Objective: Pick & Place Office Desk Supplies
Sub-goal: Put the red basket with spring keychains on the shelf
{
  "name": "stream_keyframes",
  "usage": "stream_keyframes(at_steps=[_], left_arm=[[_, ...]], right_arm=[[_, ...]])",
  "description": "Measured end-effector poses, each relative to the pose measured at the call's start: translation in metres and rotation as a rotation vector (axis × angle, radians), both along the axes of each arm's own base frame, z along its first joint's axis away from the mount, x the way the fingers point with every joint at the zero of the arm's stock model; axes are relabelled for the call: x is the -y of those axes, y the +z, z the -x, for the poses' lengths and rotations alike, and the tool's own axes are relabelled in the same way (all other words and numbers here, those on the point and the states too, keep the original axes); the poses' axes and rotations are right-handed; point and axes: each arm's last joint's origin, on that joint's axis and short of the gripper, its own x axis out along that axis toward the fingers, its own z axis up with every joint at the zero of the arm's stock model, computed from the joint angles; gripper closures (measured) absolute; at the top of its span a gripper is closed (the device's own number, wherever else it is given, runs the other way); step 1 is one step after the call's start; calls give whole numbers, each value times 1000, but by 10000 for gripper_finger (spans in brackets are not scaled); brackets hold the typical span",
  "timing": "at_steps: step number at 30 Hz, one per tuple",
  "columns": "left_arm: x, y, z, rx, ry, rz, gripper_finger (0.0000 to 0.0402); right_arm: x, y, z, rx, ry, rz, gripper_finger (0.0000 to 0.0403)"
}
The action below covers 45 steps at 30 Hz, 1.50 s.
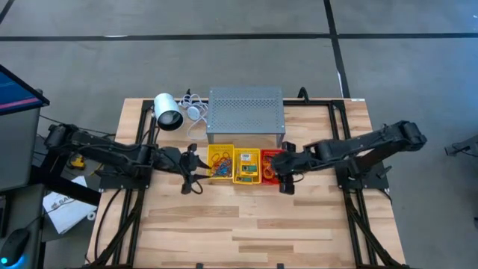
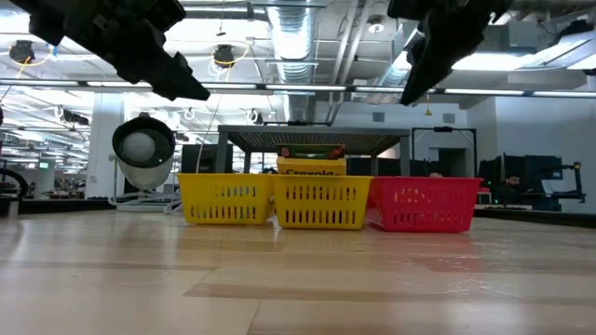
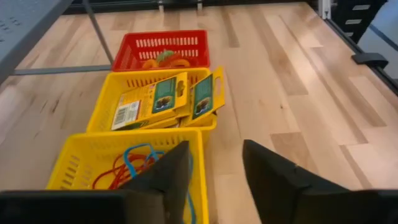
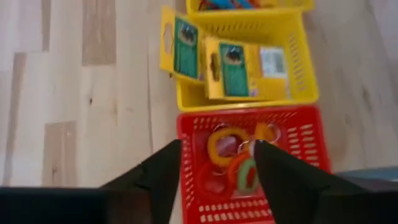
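Note:
Three small baskets stand in a row on the wooden table. The left yellow basket (image 1: pixel 220 165) holds red and blue rubber bands (image 3: pixel 127 165). The middle yellow basket (image 1: pixel 247 166) holds yellow-and-green crayon boxes (image 3: pixel 163 99). The red basket (image 1: pixel 270 166) holds orange, yellow and green oval rings (image 4: pixel 235 158). My left gripper (image 3: pixel 214 149) hovers open beside the rubber-band basket's left end, above the table. My right gripper (image 4: pixel 217 149) hovers open over the red basket's right end, pointing steeply down. Both are well above the baskets in the low view.
A grey perforated metal stand (image 1: pixel 246 116) stands just behind the baskets. A white cylindrical lamp (image 1: pixel 169 112) with its cable sits at the back left. The near half of the wooden table (image 1: pixel 246 224) is bare.

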Motion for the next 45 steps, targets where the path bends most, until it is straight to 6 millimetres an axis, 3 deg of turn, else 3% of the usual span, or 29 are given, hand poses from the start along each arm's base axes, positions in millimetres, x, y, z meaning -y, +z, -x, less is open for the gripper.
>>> stream_keyframes(at_steps=[4, 7, 18, 26, 38, 45], left_arm=[[-5, 0, 0, -1, 22, -2, 223], [-8, 0, -1, -1, 36, -5, 209], [-10, 0, -1, -1, 53, -5, 211], [-10, 0, -1, -1, 60, 13, 213], [-8, -1, -1, -12, 32, 93, 215], [-8, -1, -1, -12, 35, 99, 215]], right_arm=[[-9, -17, -5, -96, -17, -5, 169], [-15, -30, -8, -165, -36, -6, 158], [-43, -67, -15, -279, -38, 60, 167], [-43, -91, -20, -368, -68, 117, 174], [-40, -95, -16, -428, -101, 136, 184], [-41, -95, -14, -445, -97, 141, 218]])
